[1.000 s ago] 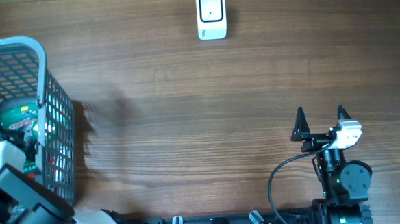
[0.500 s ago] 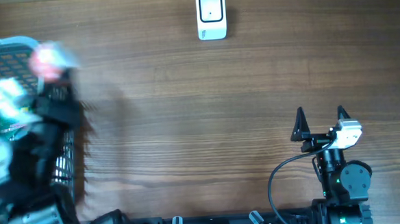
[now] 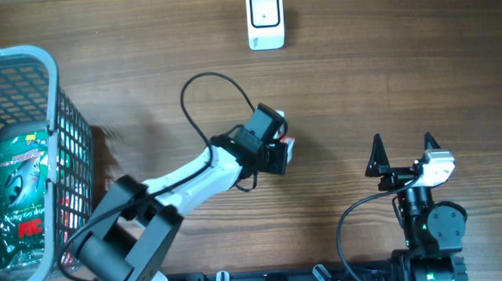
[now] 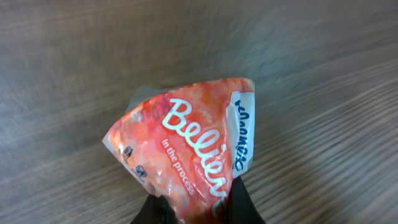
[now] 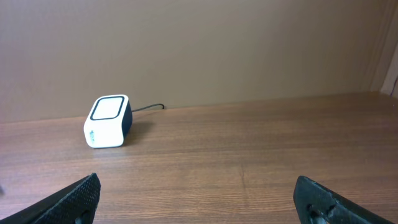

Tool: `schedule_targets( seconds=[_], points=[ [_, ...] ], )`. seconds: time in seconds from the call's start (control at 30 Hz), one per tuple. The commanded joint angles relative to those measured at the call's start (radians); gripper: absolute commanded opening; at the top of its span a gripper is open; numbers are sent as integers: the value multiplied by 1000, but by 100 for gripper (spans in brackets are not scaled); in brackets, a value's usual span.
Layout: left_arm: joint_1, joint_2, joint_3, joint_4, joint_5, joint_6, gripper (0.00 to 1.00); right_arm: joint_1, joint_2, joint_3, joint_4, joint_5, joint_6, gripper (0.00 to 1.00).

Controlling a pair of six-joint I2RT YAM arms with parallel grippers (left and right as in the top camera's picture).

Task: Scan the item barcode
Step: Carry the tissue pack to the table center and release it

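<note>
The item is an orange-red snack packet (image 4: pixel 186 140) with white lettering. My left gripper (image 4: pixel 196 208) is shut on its lower end, and its dark fingers (image 4: pixel 244 202) pinch the foil. From overhead the left gripper (image 3: pixel 277 149) hangs over the middle of the table, with only a sliver of the packet (image 3: pixel 291 146) showing at its right. No barcode shows on the packet's visible face. The white scanner (image 3: pixel 265 19) stands at the far edge, well beyond the packet, and also shows in the right wrist view as the scanner (image 5: pixel 107 121). My right gripper (image 3: pixel 402 152) is open and holds nothing.
A grey mesh basket (image 3: pixel 56 125) stands at the left edge with a green packet (image 3: pixel 21 187) inside. The left arm's black cable (image 3: pixel 205 87) loops above the table between basket and scanner. The right arm's base (image 3: pixel 428 226) sits at the near right edge.
The left arm has swung out of the basket to the right, carrying the orange-red packet to the middle of the table. The right arm has not moved.
</note>
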Motion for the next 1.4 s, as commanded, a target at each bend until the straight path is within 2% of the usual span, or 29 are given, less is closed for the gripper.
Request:
schedule_targets(
  seconds=[0.0, 0.03, 0.07, 0.23, 0.37, 0.4, 0.47, 0.5, 0.53, 0.57, 0.6, 0.8, 0.83, 0.87, 0.97, 1.1, 1.37],
  points=[
    [6, -58, 53, -25, -27, -17, 45, -2, -6, -1, 3, 11, 17, 100],
    [6, -84, 77, -47, -27, -6, 83, -2, -6, -1, 3, 11, 17, 100],
    [6, -114, 105, -71, -30, 19, 100, -2, -6, -1, 3, 11, 17, 100],
    [6, -216, 192, -101, -81, 28, 100, -2, -6, -1, 3, 11, 17, 100],
    [5, -194, 192, -140, -84, 27, 100, -2, -6, -1, 3, 11, 17, 100],
    [5, -185, 192, -140, -84, 27, 98, -2, -6, -1, 3, 11, 17, 100],
    [5, -165, 192, -135, -108, 24, 87, -2, -6, -1, 3, 11, 17, 100],
    [5, -147, 192, -135, -136, 24, 60, -2, -6, -1, 3, 11, 17, 100],
    [5, -129, 192, -134, -140, 23, 27, -2, -6, -1, 3, 11, 17, 100],
    [5, -106, 192, -132, -139, -5, 12, -2, -6, -1, 3, 11, 17, 100],
    [5, -86, 192, -132, -139, -42, 6, -2, -6, -1, 3, 11, 17, 100],
    [6, 64, 191, -129, -138, -277, 7, -2, -6, -1, 3, 11, 17, 100],
    [6, 83, 191, -131, -130, -306, 12, -2, -6, -1, 3, 11, 16, 100],
    [6, 92, 191, -133, -128, -322, 13, -2, -6, -1, 3, 11, 17, 100],
    [6, 92, 191, -136, -128, -325, 11, -2, -6, -1, 3, 11, 17, 100],
    [-18, 92, 191, -137, -130, -325, 4, -2, -6, -1, 3, 11, 17, 100],
    [11, 77, 204, -112, -155, -325, 4, -2, -6, -1, 3, 11, 17, 100]
  ],
)
